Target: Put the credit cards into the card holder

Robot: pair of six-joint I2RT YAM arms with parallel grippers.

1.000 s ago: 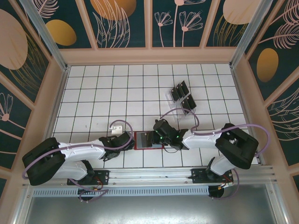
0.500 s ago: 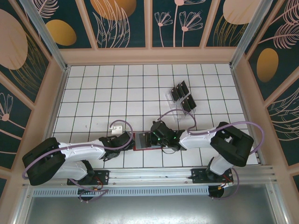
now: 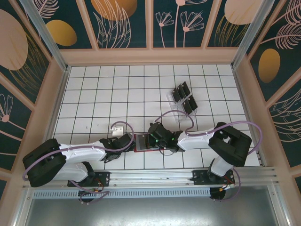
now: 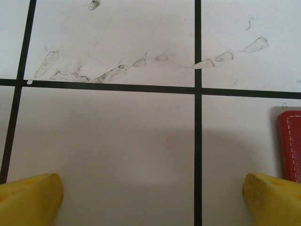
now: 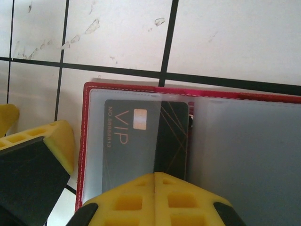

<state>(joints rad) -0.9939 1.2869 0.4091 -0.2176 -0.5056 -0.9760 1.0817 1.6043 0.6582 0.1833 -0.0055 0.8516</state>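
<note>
The card holder lies open and flat, its red rim at the table's near edge. One black credit card marked VIP lies on its left half. The card's left part is under the translucent pocket and its right part is bare. My right gripper is shut, fingertips pressed together over the card's near edge. It sits low over the holder. My left gripper stands open on bare tile, its right fingertip beside the holder's left edge. More credit cards stand in a clear tray.
The clear slotted tray sits behind and right of the holder, about two tiles away. The left arm's finger lies close against the holder's left side. Wooden walls ring the tiled table.
My right gripper has slid left over the card holder and now covers more of it. The left arm has stayed put.
</note>
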